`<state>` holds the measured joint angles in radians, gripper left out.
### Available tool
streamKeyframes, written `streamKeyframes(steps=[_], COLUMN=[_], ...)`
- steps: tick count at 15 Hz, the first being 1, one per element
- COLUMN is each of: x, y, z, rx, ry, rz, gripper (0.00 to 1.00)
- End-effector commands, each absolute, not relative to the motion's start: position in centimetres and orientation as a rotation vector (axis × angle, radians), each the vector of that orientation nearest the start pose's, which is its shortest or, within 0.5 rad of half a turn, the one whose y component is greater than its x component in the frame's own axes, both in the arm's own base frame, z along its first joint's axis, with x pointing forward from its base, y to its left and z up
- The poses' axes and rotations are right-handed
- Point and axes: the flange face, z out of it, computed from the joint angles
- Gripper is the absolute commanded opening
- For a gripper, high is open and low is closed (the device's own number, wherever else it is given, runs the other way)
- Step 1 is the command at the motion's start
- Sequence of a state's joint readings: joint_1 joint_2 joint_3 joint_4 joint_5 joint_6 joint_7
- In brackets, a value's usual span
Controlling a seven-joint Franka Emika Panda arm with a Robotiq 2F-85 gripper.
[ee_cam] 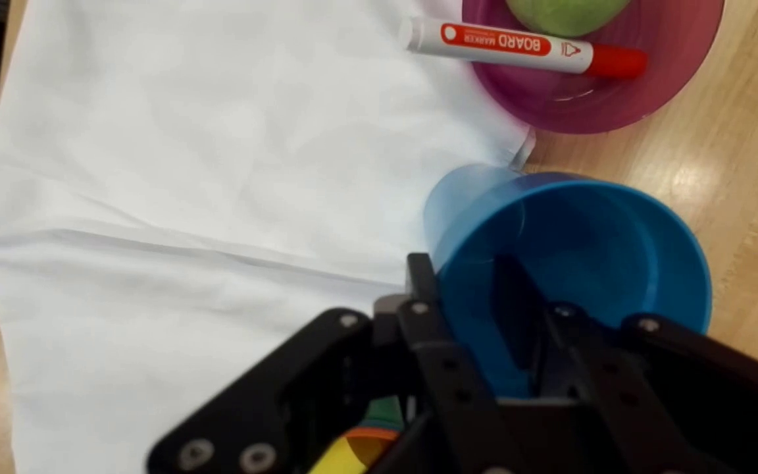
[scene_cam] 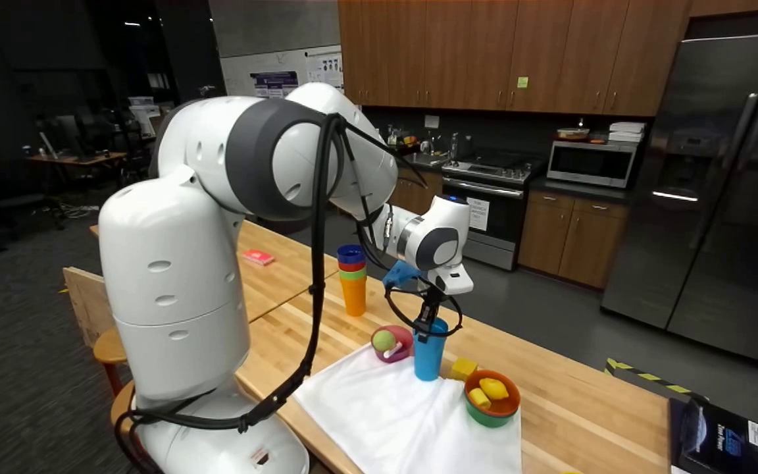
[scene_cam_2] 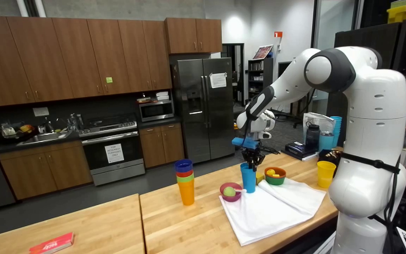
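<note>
My gripper [ee_cam: 468,286] is open, with one finger outside and one finger inside the rim of a tall blue cup [ee_cam: 616,243]. A gap shows between the fingers. The outer finger is close to the cup wall; I cannot tell whether it touches. The cup stands upright at the edge of a white cloth [ee_cam: 188,164] and shows in both exterior views [scene_cam: 428,359] [scene_cam_2: 248,182]. Beside it is a magenta bowl [ee_cam: 589,112] with a green round thing [ee_cam: 566,13] and a red-and-white board marker [ee_cam: 510,47] across its rim.
A yellow block [scene_cam: 463,368] sits beside the cup. A green bowl [scene_cam: 487,419] with an orange bowl nested inside holds a lemon [scene_cam: 494,388] and a yellow piece. A stack of cups [scene_cam_2: 187,192], a yellow cup [scene_cam_2: 325,174] and a red box [scene_cam_2: 52,244] stand farther off.
</note>
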<state>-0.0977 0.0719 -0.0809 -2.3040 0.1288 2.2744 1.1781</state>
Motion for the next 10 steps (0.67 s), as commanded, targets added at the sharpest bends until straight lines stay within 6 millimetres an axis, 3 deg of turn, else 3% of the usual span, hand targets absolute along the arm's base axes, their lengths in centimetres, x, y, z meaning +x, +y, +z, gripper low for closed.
streamKeyframes(steps=[1, 4, 5, 7, 10], x=[50.0, 50.0, 50.0, 49.5, 48.9], y=[-8.7, -8.7, -8.7, -8.0, -6.5], z=[30.8, 30.8, 30.8, 31.7, 33.3], rx=[-2.33, -2.33, -2.33, -2.332, -2.353], ry=[2.054, 2.054, 2.054, 2.064, 2.031], rz=[0.204, 0.204, 0.204, 0.197, 0.215], gripper=[0.3, 0.3, 0.55, 0.59, 0.77])
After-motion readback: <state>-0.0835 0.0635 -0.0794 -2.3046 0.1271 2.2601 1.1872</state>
